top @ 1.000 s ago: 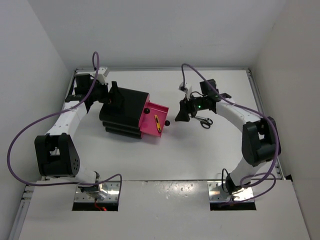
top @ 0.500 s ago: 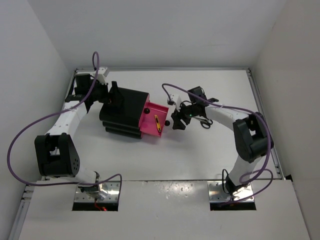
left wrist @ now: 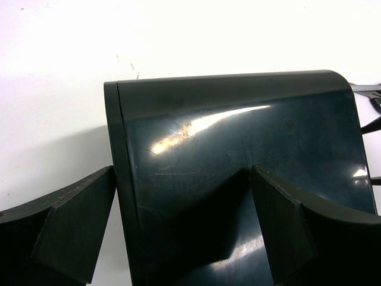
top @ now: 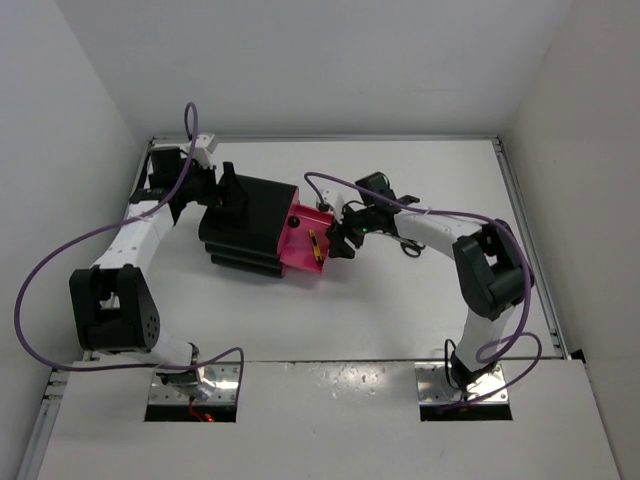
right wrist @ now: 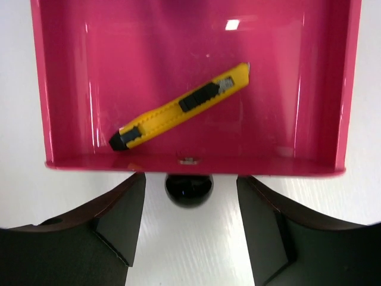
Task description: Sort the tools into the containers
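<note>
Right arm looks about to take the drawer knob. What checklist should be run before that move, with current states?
1. Right gripper jaws open: ok.
2. Knob centred between its fingers: ok.
3. Fingers clear of the knob, no contact: ok.
4. Yellow utility knife lying fully inside the pink drawer: ok.
5. Left gripper firmly bracing the black box: cannot tell.
</note>
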Tool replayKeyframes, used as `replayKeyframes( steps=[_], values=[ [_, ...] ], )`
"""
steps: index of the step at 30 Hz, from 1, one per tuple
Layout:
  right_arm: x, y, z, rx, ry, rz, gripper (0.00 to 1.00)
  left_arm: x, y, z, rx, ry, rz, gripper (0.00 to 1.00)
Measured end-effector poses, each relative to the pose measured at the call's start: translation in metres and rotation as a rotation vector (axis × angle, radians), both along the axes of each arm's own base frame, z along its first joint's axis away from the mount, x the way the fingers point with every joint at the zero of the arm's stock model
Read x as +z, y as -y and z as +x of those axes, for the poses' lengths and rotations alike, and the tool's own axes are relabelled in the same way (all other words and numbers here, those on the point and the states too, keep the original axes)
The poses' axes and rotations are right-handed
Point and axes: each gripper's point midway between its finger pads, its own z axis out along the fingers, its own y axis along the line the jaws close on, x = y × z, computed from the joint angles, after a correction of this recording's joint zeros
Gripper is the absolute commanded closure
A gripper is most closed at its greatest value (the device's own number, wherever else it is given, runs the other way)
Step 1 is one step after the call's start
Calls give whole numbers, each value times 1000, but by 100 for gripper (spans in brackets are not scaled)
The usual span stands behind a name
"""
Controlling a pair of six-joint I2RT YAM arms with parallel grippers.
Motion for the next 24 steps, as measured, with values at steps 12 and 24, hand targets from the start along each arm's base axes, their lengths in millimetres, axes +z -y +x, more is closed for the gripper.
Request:
replayKeyframes(
  steps=[12,24],
  values=[
    [2,-24,6,18,-21,64,37,-1,1,2,-4,-2,-10,3],
    [9,-53,6,50,-32,162,37,-4,1,3,-8,-9,-16,3]
  ],
)
